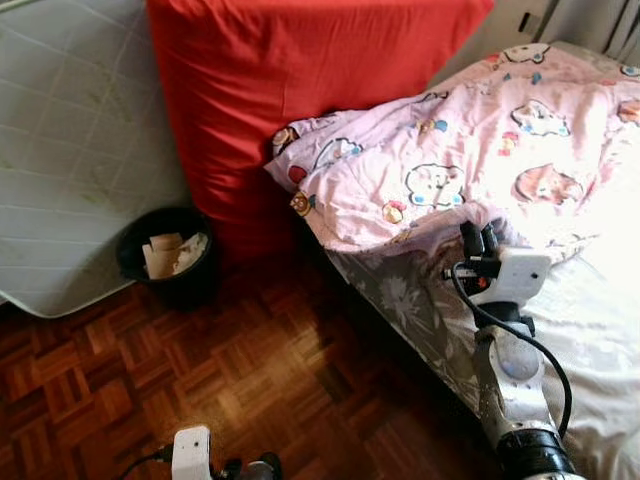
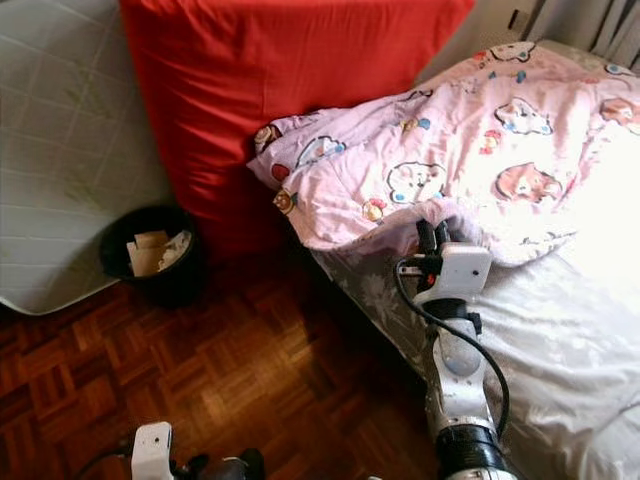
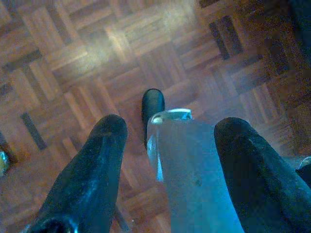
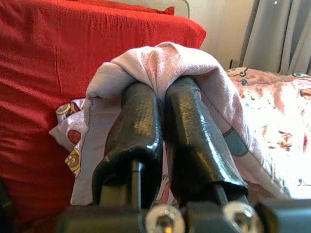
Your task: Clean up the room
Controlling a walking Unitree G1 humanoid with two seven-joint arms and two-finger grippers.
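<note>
Dark parquet floor [image 1: 250,370] on the left; bed [image 1: 600,340] with a pale floral sheet on the right. A red mattress [image 1: 290,90] and a grey quilted mattress [image 1: 70,140] stand at the far side, with a black bin [image 1: 165,255] of paper scraps before them. The pink cartoon-print duvet [image 1: 470,150] lies rumpled on the bed, its long axis running from near left to far right. The right gripper [image 1: 476,238], pressed together, pinches the duvet's near edge. The left gripper [image 3: 165,141] hangs spread over the floor.

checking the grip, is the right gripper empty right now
No, the right gripper is shut on a fold of the pink blanket, which drapes over its fingertips.
</note>
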